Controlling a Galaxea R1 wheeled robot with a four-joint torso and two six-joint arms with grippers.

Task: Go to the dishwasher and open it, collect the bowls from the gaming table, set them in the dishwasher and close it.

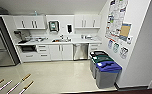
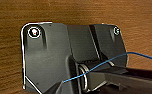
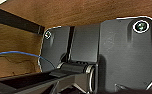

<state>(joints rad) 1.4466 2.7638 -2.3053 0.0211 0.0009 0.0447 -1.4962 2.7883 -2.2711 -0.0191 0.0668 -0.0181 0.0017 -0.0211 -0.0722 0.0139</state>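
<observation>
Kitchenette ahead, with the dishwasher point(image 1: 80, 51) closed under the counter.

The head view looks down on a pale floor point(image 1: 57, 75) running to a wall of white cabinets point(image 1: 60, 51) and a worktop with a sink point(image 1: 61, 40). The dishwasher's steel front sits between the white doors and a narrow set of drawers point(image 1: 93, 46) on the right. Three lidded bins point(image 1: 104, 71) stand in a row along the right wall, the nearest with a blue lid, under posters point(image 1: 116, 15). Rods with wooden handles point(image 1: 22, 82) poke in at the lower left. Both wrist views show a brown wood-grain surface point(image 2: 74, 12) behind the robot's dark plate and a thin blue cable point(image 2: 142, 55). Whether either gripper's fingers are apart or together, I cannot tell.
</observation>
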